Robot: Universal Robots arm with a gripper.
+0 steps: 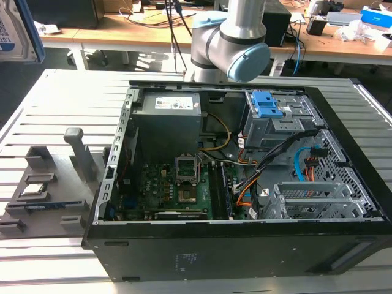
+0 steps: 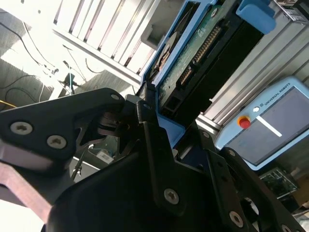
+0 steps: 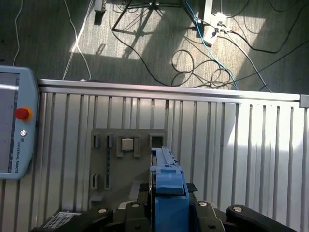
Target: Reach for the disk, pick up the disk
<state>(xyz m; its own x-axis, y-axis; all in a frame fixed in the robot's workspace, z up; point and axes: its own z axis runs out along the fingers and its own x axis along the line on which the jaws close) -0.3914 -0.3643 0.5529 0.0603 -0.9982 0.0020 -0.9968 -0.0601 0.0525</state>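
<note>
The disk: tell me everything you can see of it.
The disk is clamped in the hand, held edge-on above the slatted table. Bright blue plastic rails frame it; in the second wrist view its green circuit board, a connector row and a dark side show. Nothing else touches it.

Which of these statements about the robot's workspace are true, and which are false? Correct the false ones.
1. The gripper is clamped on the disk at its blue rail. True.
2. The computer case lies with its side open, showing the boards and cables inside. True.
3. The round button on the teach pendant is green. False: it is red.
4. The grey fixture sits inside the case. False: it sits on the slotted table, to the exterior view's left of the case.
5. A blue bracket sits in the case's drive bay. True.
</note>
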